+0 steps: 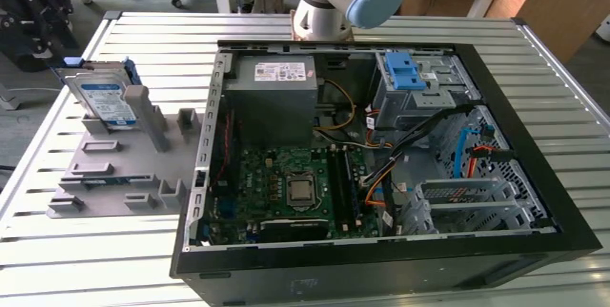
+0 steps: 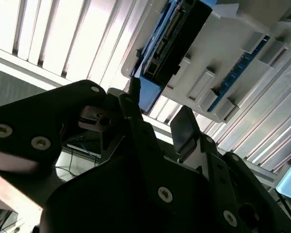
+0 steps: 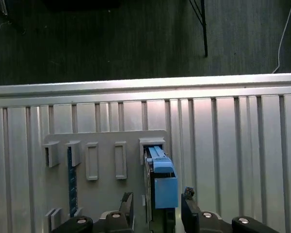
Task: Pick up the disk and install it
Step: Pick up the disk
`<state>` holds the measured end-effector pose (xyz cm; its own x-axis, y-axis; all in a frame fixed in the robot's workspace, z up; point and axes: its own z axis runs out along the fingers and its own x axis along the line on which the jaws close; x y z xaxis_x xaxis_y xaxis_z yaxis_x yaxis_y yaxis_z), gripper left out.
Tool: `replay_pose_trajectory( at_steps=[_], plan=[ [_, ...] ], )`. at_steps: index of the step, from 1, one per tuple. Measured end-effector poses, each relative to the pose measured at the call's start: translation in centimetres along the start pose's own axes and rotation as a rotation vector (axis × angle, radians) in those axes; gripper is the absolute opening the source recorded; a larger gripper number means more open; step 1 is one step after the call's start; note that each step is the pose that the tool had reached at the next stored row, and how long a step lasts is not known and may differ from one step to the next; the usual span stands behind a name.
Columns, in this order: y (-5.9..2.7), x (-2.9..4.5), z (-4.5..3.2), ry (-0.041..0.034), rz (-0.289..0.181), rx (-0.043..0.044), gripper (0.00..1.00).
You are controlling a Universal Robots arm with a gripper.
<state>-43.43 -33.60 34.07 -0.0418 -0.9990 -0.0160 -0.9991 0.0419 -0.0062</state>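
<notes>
**A:** How does the disk (image 1: 103,98) look?

**B:** Flat, silver and rectangular, with a blue plastic frame along its edges. It stands on edge, leaning a little, in a slot of the grey holder (image 1: 124,171). The holder lies on the slatted desk (image 1: 86,264), to the exterior view's left of the open computer case (image 1: 533,250).

**A:** Any writing?

**B:** A blue-and-white label covers its face, but I cannot make out the print. The power supply (image 1: 276,93) inside the case carries a white sticker, and I cannot read that either.

**A:** And the pincer (image 3: 158,201)?

**B:** Partly open, holding nothing. In the first wrist view its 2 fingers (image 3: 127,204) sit 1 on each side of the disk's blue edge, with a gap on both sides.
</notes>
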Motion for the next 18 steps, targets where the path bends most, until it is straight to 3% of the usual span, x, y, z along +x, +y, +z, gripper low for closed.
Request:
replay_pose_trajectory(
  at_steps=[3, 4, 8, 12, 18],
  plan=[
    [0.14, -0.18, 0.44, 0.0015, -0.024, -0.0006, 0.58],
    [0.18, -0.37, 0.61, 0.0038, -0.024, -0.0006, 0.65],
    [0.34, -0.61, 1.34, 0.0098, -0.024, -0.0002, 0.65],
    [0.5, -0.59, 2.06, 0.0107, -0.024, -0.0001, 0.65],
    [0.5, -0.6, 2.23, 0.0106, -0.011, 0.0005, 0.65]
  ],
)
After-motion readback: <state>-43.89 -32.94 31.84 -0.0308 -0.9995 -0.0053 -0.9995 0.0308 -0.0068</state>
